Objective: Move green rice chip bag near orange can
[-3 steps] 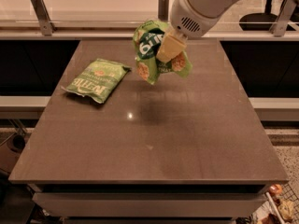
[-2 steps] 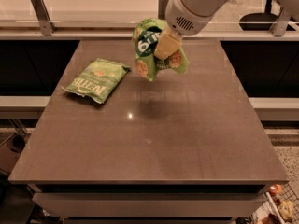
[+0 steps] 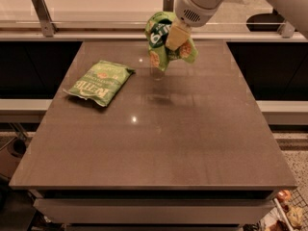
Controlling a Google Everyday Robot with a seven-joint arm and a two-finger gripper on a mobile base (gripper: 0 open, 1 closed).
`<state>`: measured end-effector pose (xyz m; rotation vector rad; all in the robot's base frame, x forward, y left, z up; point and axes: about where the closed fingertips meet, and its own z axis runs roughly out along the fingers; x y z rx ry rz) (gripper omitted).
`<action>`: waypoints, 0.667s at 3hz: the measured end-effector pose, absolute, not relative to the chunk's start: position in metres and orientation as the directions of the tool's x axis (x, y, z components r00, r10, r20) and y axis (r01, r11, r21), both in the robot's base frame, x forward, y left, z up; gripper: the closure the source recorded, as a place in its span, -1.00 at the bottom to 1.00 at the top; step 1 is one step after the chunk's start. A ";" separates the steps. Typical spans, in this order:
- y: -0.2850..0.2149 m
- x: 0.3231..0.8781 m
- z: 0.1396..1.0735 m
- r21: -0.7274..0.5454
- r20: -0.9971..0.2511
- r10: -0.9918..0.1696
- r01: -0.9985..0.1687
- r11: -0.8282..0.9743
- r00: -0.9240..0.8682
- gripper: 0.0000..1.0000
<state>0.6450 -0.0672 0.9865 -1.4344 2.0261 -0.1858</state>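
The green rice chip bag is bright green with a dark band and round chip pictures. It hangs in the air above the far middle of the brown table. My gripper comes down from the upper right on a white arm and is shut on the bag's upper right part. The bag is clear of the table top. The orange can is hidden or out of view.
A flatter, paler green bag with white lettering lies on the table's left side. A metal rail and a pale counter run along the far edge. Dark gaps lie to the left and right of the table.
The gripper and the held bag have moved toward the far edge of the table. The pale bag has not moved.
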 end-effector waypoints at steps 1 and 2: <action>-0.092 0.662 0.984 -0.472 -0.401 -0.880 -0.767 0.436 -0.254 1.00; -0.119 0.685 0.979 -0.473 -0.394 -0.864 -0.738 0.482 -0.312 1.00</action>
